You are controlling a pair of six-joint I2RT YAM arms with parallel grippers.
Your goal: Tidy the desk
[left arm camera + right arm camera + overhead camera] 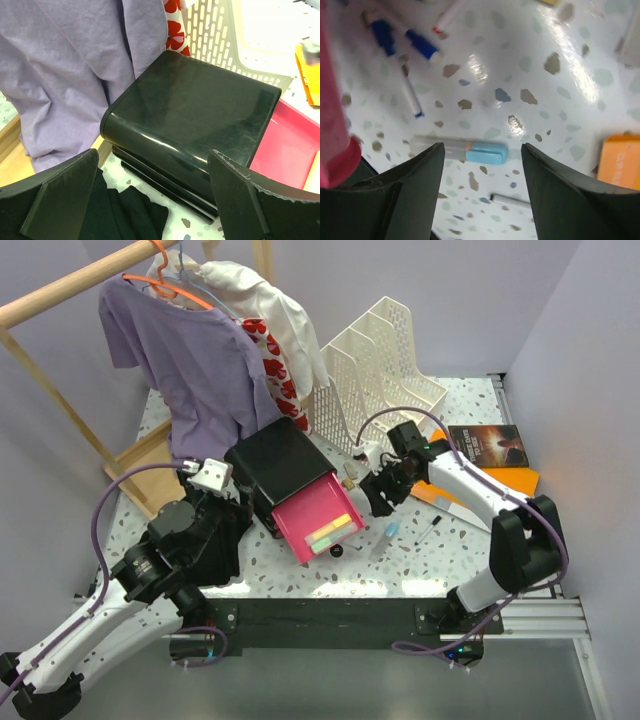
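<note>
Two-finger left gripper (154, 167): open, empty.
right gripper (482, 148): open over pen (462, 149).
pen: likely light, rolls; pinch mid-barrel.
desk (440, 565): hard, slick.

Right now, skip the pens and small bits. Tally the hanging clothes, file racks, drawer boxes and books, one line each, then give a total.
Hanging clothes: 3 (purple shirt, white top, red flowered piece)
File rack: 1
Drawer box: 1
Book: 1
Total: 6
</note>
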